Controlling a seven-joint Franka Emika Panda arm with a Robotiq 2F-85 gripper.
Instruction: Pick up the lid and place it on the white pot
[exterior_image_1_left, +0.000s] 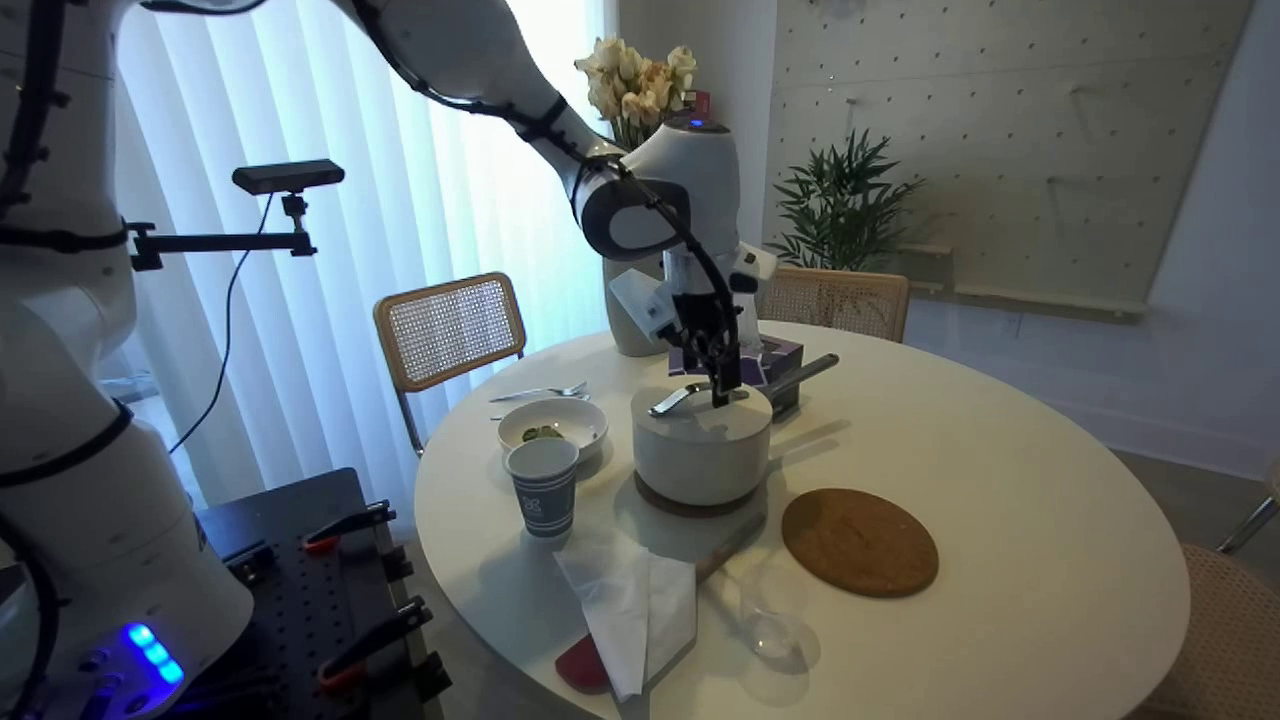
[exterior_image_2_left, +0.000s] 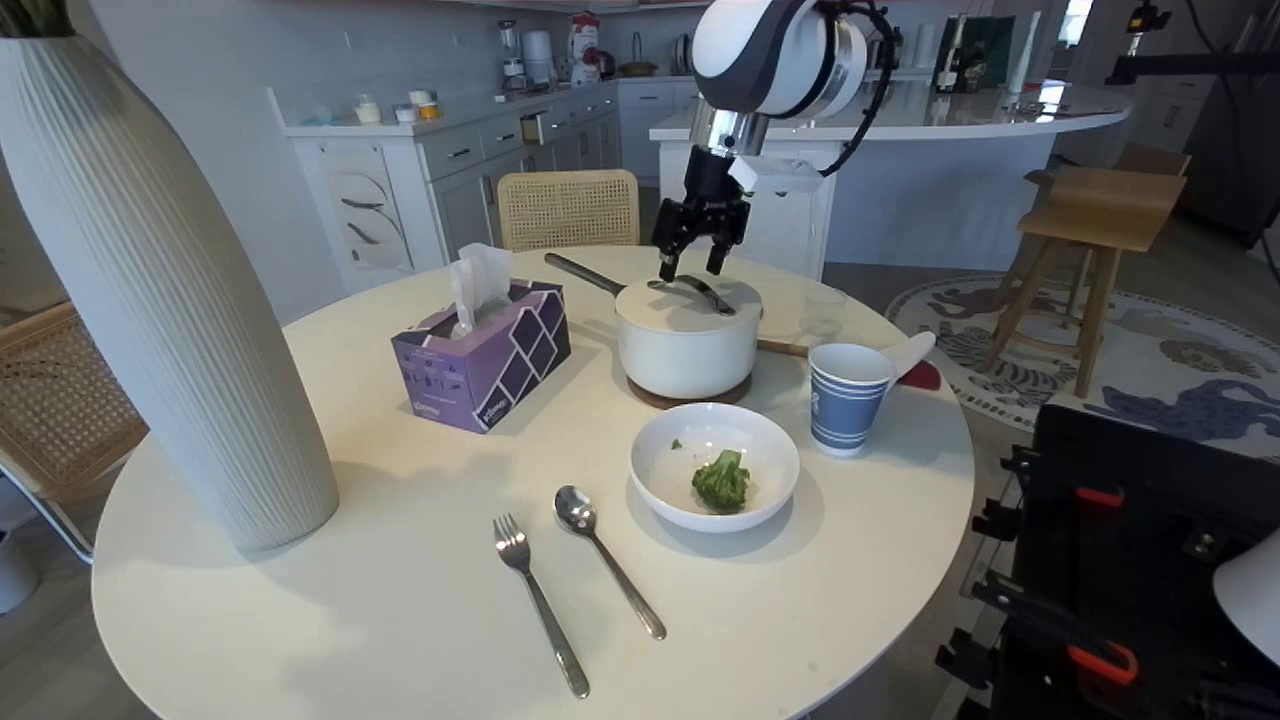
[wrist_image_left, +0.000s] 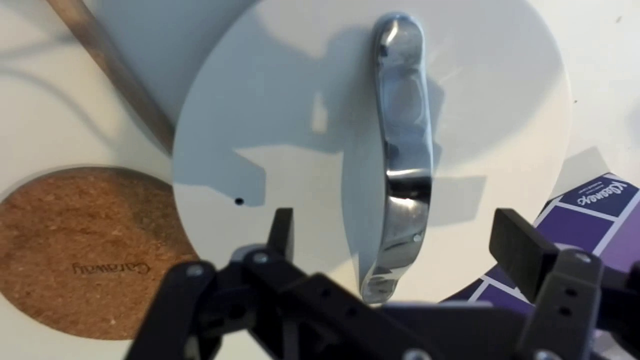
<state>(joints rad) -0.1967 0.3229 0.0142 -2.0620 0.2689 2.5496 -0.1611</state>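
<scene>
The end effector hangs over the white pot, jaws parted either side of the handle, holding nothing; the lid sits atop the pot. Placement appears complete; the next move calls for straight upward withdrawal.

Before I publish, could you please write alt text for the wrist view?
Open black end effector over a round white lid, its jaws on either side of the shiny handle. A brown cork mat lies lower left; part of a purple tissue box shows lower right.
</scene>
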